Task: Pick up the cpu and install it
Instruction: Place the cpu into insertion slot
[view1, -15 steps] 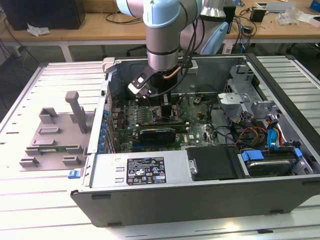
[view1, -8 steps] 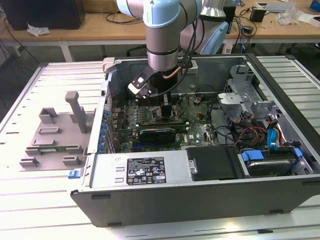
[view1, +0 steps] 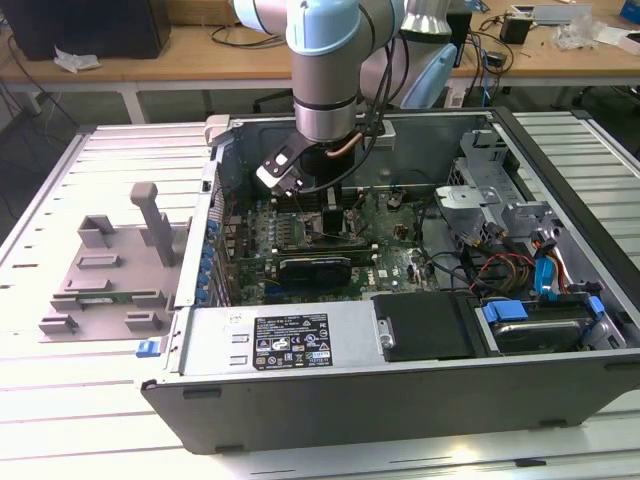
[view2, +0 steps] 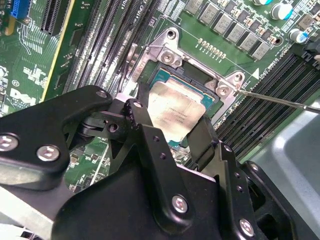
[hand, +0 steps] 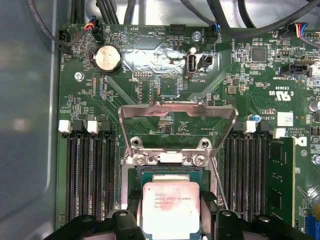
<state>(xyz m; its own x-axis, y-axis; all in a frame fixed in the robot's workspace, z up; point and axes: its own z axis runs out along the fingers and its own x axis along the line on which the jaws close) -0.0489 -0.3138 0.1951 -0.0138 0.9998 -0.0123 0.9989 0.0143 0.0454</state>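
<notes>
The cpu (view2: 176, 111) (hand: 170, 206), a small square chip with a pale silver top, lies level inside the dark socket frame (hand: 131, 175) on the green motherboard. My gripper (view2: 170, 119) (hand: 171, 222) is down over it, with a black finger (view2: 136, 112) beside each of two opposite edges, but it is not yet shut on the chip. The socket's metal bracket (hand: 177, 120) stands flipped open behind the chip. In the exterior view the arm reaches into the open computer case (view1: 400, 372), and the gripper (view1: 325, 212) sits low over the board.
Memory slots (hand: 87, 175) run on both sides of the socket, and a thin lever wire (view2: 280, 101) sticks out beside it. A grey fixture plate (view1: 110, 280) with upright blocks lies on the table at the exterior view's left. Cables and drive bays (view1: 520, 250) crowd the case's other end.
</notes>
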